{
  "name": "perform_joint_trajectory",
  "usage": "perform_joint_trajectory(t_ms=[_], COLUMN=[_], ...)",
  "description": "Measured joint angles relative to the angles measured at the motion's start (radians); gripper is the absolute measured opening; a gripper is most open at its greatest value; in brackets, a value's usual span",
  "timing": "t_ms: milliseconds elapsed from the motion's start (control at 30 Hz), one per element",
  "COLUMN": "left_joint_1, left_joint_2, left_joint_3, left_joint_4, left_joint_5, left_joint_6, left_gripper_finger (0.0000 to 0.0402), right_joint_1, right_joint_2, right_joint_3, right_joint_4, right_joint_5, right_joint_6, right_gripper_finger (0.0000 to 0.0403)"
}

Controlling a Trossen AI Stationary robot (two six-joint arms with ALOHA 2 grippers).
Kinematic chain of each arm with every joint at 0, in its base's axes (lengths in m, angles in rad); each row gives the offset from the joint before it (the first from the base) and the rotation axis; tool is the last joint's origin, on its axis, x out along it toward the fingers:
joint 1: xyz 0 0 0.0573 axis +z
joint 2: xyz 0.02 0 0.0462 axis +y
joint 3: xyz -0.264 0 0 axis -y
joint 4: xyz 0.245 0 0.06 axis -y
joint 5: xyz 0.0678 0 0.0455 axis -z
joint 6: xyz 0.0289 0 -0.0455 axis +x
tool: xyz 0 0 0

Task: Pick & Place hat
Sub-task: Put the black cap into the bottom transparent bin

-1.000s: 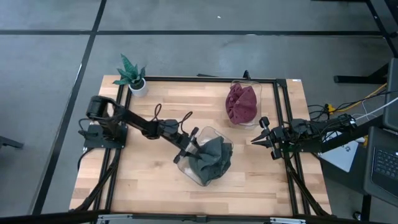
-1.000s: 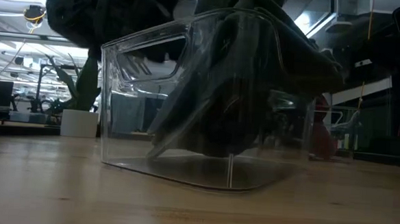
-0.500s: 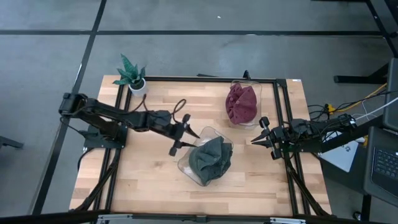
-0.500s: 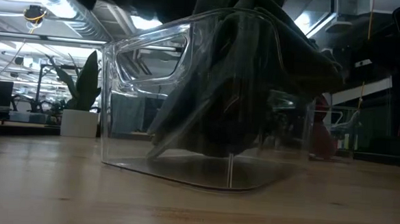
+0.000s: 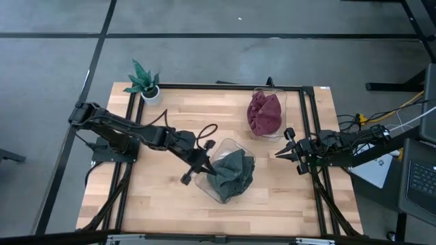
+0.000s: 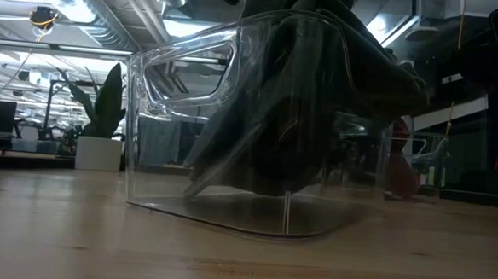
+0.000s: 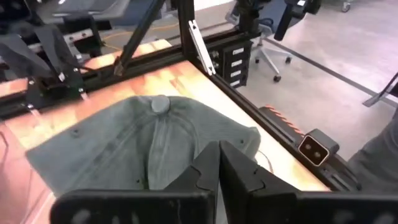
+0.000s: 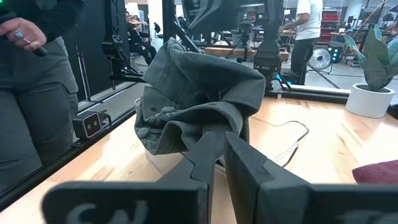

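The grey-green hat (image 5: pixel 230 175) lies crumpled in a clear plastic bin (image 5: pixel 204 185) near the table's middle, its crown (image 7: pixel 159 106) bulging above the rim (image 6: pixel 186 44). My left gripper (image 7: pixel 218 163) is shut and hovers above the hat's left side (image 5: pixel 201 165), touching nothing. My right gripper (image 5: pixel 281 151) waits shut at the table's right side, pointing level toward the hat (image 8: pixel 193 93).
A second clear bin (image 5: pixel 278 95) at the back right holds a maroon hat (image 5: pixel 266 113). A potted plant (image 5: pixel 145 82) stands at the back left corner. A black frame (image 5: pixel 308 122) runs round the table. A person (image 8: pixel 34 81) stands beyond the table's near edge.
My left gripper has risen from the hat and out of the bin, pulling back toward the left and far edge, then coming back over the hat's left side. The hat stays in the bin as it was.
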Motion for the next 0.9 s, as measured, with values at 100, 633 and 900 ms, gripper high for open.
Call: perform_joint_trajectory(t_ms=[100,633,900], left_joint_1=[-0.001,-0.026,-0.027], left_joint_2=[0.027,0.229,0.363], left_joint_3=[0.002,0.030,0.078], left_joint_4=[-0.003,0.145,0.151], left_joint_5=[0.001,-0.019,-0.014], left_joint_6=[-0.004,-0.101,-0.159], left_gripper_finger=[0.0002,0.0001,0.0001], right_joint_1=[0.000,0.000,0.000], right_joint_2=[0.000,0.000,0.000], right_joint_3=[0.000,0.000,0.000], right_joint_4=[0.000,0.000,0.000], right_joint_5=[0.000,0.000,0.000], right_joint_6=[-0.002,-0.002,0.000], right_gripper_finger=[0.0036,0.0036,0.0036])
